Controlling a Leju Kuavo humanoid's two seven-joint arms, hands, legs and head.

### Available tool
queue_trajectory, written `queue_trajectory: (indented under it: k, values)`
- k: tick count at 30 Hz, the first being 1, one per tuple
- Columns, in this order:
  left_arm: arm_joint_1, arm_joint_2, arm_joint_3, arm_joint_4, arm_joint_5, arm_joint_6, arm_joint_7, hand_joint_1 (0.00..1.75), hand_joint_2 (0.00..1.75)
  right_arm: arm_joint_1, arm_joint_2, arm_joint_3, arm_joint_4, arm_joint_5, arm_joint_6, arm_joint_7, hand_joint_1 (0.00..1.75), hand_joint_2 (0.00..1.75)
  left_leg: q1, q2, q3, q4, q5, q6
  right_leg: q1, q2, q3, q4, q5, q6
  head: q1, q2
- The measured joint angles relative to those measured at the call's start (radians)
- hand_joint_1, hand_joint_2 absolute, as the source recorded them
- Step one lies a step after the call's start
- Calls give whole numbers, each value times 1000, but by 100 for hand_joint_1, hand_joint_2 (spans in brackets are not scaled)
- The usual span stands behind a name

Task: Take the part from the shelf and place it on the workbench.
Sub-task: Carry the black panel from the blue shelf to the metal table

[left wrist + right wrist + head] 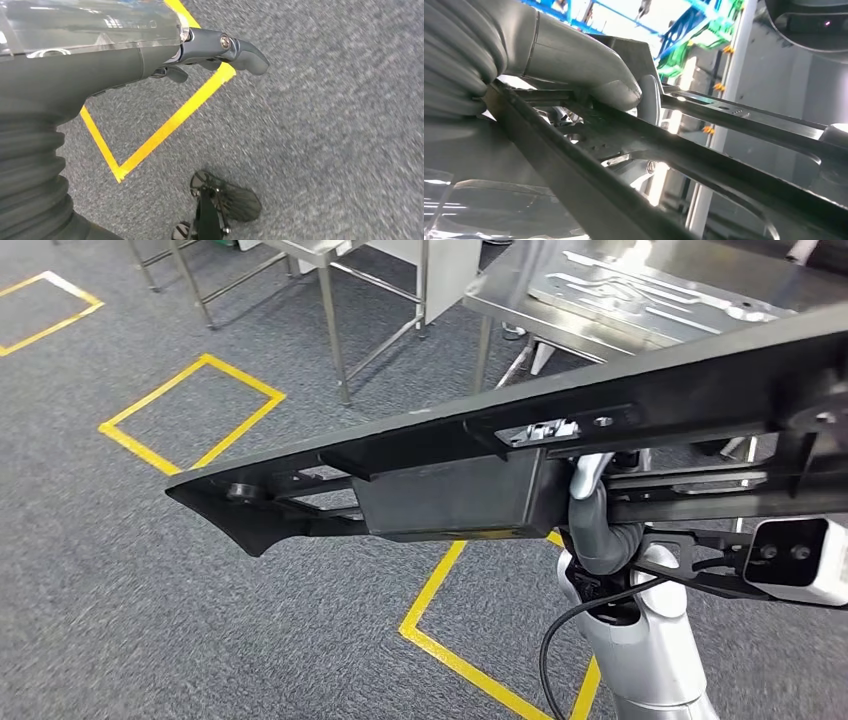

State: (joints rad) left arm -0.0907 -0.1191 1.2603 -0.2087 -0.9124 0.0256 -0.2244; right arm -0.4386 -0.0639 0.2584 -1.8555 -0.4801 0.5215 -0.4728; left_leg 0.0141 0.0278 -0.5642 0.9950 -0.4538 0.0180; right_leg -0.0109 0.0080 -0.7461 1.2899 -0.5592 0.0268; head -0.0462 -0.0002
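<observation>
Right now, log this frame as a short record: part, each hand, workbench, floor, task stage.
part: long black part, carried tilted across the head view
right hand: right hand grips the part from below; thumb presses on its edge
left hand: left hand hangs over the carpet, holding nothing, fingers slightly curled
workbench: metal workbench ahead, a metal plate on it
floor: grey carpet with yellow tape squares
task stage: part off the shelf, not yet placed

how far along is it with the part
Pickup looks done: the long black part is off the shelf, carried above the carpet with the right hand gripping it from below. The left hand hangs free over the floor. Still left: reaching the metal workbench ahead and setting the part down on it.
</observation>
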Motion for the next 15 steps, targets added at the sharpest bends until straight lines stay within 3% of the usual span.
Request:
queue_trajectory:
  k: [1,3,5,6,8,9,11,13,14,15]
  values:
    - [-1,0,0,0,0,-2,0,0,175,1,-2,-1,3,-1,0,-1,175,175,0,12,1,1,-2,-1,-1,-5,12,-23,21,1,0,0]
    - [-2,0,0,0,-2,-5,1,0,175,2,-4,-3,6,-3,1,-7,175,175,-1,33,5,5,-8,-6,0,-34,83,-155,81,-2,0,0]
    - [-3,1,0,0,-5,-2,10,0,175,2,-6,-7,8,-3,1,-18,175,175,-6,50,8,8,-15,-15,7,-63,136,-258,112,-13,0,0]
    - [-3,2,0,0,-5,0,16,0,175,4,-7,-10,8,-2,1,-25,175,175,-8,58,10,9,-17,-21,12,-66,143,-275,112,-18,0,0]
    - [-4,6,1,0,-4,2,27,0,175,10,-12,-15,9,2,1,-34,175,175,-8,73,15,8,-22,-32,13,-44,142,-276,115,-29,0,0]
    - [-6,7,1,0,-3,3,31,0,175,14,-14,-17,9,6,0,-36,175,175,-6,65,15,14,-28,-38,10,-34,143,-279,116,-33,0,0]
    - [-7,11,1,0,-3,3,35,0,175,18,-16,-19,9,11,-1,-38,175,175,-2,24,-8,74,-69,-48,4,-16,147,-285,120,-44,0,0]
    - [-4,14,1,0,-3,3,37,0,175,23,-16,-20,11,13,-2,-40,175,175,0,-13,-70,208,-134,-53,3,4,147,-285,121,-50,0,0]
    - [-2,16,1,0,-3,3,37,0,175,28,-16,-20,12,13,-2,-40,175,175,0,-17,-101,270,-155,-55,4,16,147,-285,121,-51,0,0]
    - [-1,17,1,0,-3,3,37,0,175,32,-16,-20,13,13,-2,-41,175,175,0,-19,-120,303,-158,-55,4,29,147,-284,121,-51,0,0]
